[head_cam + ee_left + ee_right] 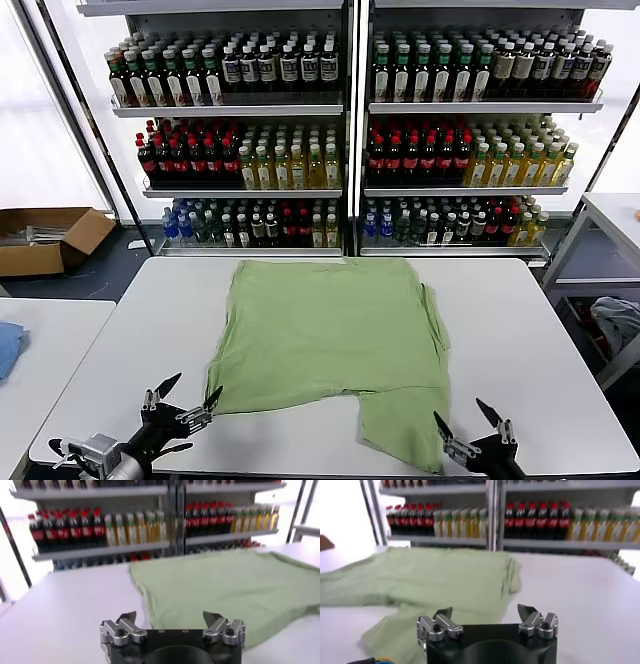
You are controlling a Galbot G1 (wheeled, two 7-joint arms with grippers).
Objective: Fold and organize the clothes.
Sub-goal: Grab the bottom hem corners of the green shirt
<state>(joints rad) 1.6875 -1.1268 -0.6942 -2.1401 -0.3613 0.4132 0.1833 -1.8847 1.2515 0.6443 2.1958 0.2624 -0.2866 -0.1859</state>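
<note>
Nearest the robot, at the front edge of the white table (520, 300), sit the 2 grippers. The left gripper (182, 394) hovers low at the near left, its 2 fingers spread wide with nothing between them; in the left wrist view (170, 621) its tips sit just short of the shirt's near left hem, not touching it. The right gripper (468, 421) is at the near right, fingers likewise spread apart and holding nothing; the right wrist view (485, 616) shows its tips just beside the flap of cloth that hangs toward the table's front edge.

Between and beyond them lies the single light green shirt (330, 335), spread flat on the table's middle and lying back side up, so no collar, buttons or print can be seen. Its long axis runs from near to far. The far edge lies straight close to the table's back rim, while the near edge is uneven: the left part ends higher and a lower right flap reaches almost to the front rim. A sleeve fold shows along its right side.

Nothing stands between either gripper and the cloth.

To the left, a second table carries a blue cloth (8, 345), and a cardboard box (45, 238) rests on the floor beyond it. Behind the table, 2 shelving units (355, 130) hold 3 rows of bottles (250, 160).
</note>
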